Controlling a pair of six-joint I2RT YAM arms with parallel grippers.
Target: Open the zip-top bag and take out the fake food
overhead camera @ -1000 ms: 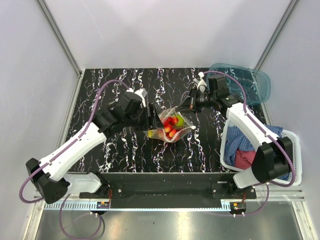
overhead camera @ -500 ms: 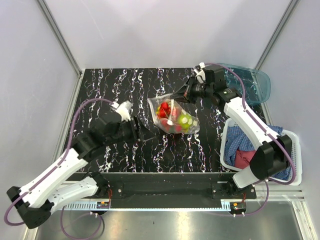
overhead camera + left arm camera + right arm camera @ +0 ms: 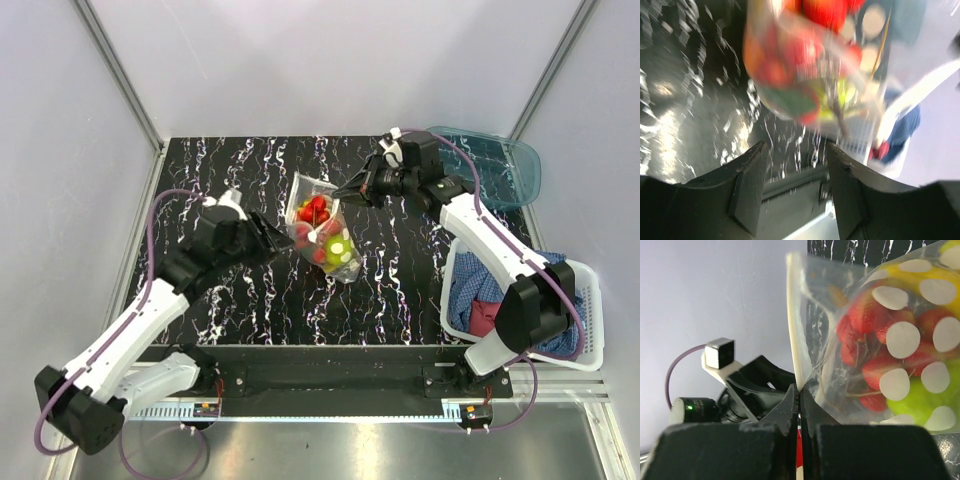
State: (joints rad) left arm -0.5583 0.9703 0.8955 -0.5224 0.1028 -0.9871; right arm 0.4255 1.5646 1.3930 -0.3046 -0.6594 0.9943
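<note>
The left tool (image 3: 278, 243) stands with its two black fingers (image 3: 747, 190) spread apart and nothing between them; just ahead of its tips, near but not gripped, hangs the clear floppy plastic zip-top bag with pale round dots (image 3: 325, 228); in the left wrist view the zip-top bag is blurred and fills the space beyond the fingertips, and below it lies the black, white-veined marble-look tabletop (image 3: 215, 175); whether the bag's lower end touches the tabletop cannot be told.

Inside the bag sits the glossy plastic fake food: a red berry cluster (image 3: 313, 209) nearer the right tool, a green round fruit (image 3: 336, 243) farther from it, and a yellow piece (image 3: 920, 272) pressed against the bag's wall.

The right tool (image 3: 348, 192) is clamped shut on the bag's edge; its two dark fingers meet on the plastic right beside the pale zip strip (image 3: 792, 315), which runs away from the pinch point; the bag's body and the fruit lie to one side of the fingers, and the left tool lies beyond them on the other side.

Behind the right tool's wrist, well apart from the bag, lies a rigid teal translucent tray (image 3: 505, 165); farther back along that arm, close to its base, stands a white slatted basket (image 3: 585, 300) holding a blue cloth (image 3: 478, 283) and a red cloth (image 3: 487, 316).
</note>
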